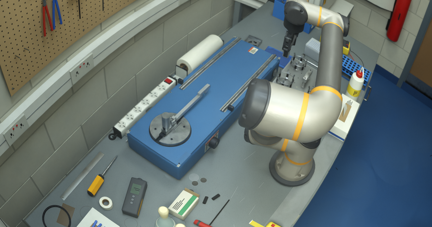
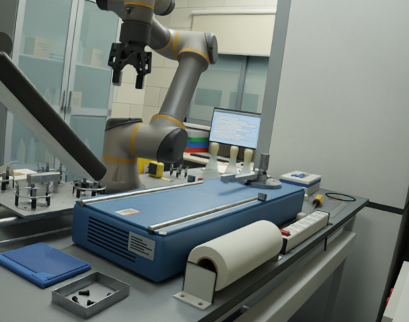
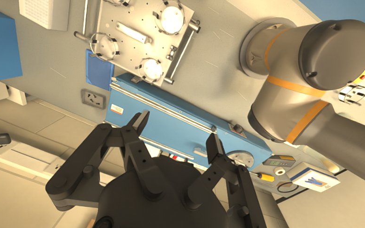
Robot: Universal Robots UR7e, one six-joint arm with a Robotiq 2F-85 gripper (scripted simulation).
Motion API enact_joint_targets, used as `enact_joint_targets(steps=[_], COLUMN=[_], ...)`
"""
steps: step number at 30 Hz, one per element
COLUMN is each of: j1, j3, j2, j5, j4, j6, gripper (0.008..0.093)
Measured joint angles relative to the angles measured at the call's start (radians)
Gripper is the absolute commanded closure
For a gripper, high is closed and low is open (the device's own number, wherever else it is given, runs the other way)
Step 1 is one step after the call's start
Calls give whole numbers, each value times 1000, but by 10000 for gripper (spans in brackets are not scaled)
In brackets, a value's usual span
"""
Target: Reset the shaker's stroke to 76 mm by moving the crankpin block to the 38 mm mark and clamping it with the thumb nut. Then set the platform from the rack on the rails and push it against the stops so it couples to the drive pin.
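My gripper (image 1: 286, 53) (image 2: 128, 80) (image 3: 178, 130) is open and empty, hanging high above the far end of the blue shaker (image 1: 205, 102) (image 2: 187, 218) (image 3: 183, 127), near the corner closest to the rack. The grey platform (image 1: 294, 71) (image 2: 34, 194) (image 3: 146, 39), with several flask clamps, rests on its rack beside that end. At the shaker's other end sits the round crank disc (image 1: 170, 130) (image 3: 240, 158), with the crankpin block and thumb nut (image 1: 166, 120) (image 2: 264, 164) standing on it and the connecting rod (image 1: 191, 103) reaching toward the rails (image 1: 247, 82) (image 2: 204, 213).
My own arm's elbow (image 1: 284, 114) bulks beside the shaker's near rail. A paper roll (image 1: 199, 52) (image 2: 237, 253) and power strip (image 1: 145, 105) line the wall side. A blue pad (image 2: 41, 263) and a screw tray (image 2: 90, 293) lie off the shaker's far end.
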Motion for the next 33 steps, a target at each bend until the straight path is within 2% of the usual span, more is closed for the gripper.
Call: enact_joint_targets(steps=[12, 33], j1=[0, 0], j3=[0, 0], j2=[0, 0], j5=[0, 0], j4=[0, 0], j6=[-275, -947], gripper=[80, 80])
